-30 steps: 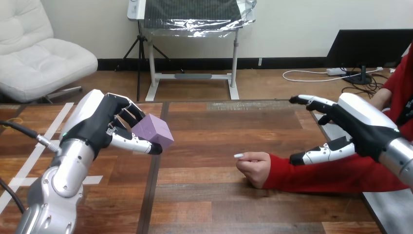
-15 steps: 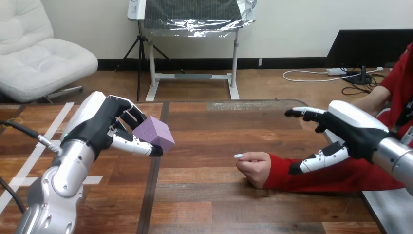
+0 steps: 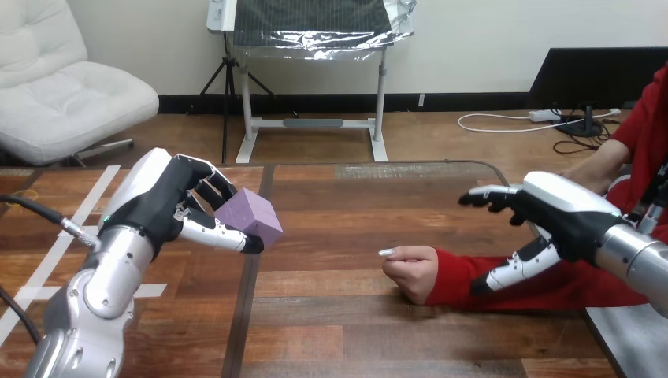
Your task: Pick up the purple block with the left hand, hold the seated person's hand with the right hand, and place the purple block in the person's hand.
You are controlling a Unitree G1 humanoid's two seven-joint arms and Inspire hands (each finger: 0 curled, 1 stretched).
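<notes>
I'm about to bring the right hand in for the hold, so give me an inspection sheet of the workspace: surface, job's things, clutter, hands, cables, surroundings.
Surface: wooden table, with white tape strips at its left.
Job's things: purple block held above the table at the left; person's hand curled, resting on the table near the middle.
Clutter: nothing seen.
Hands: left hand shut on the purple block; right hand open, over the person's red sleeve, apart from the person's hand.
Cables: black cables at the table's left edge, by the left arm.
Surroundings: person seated at the table's right side.
</notes>
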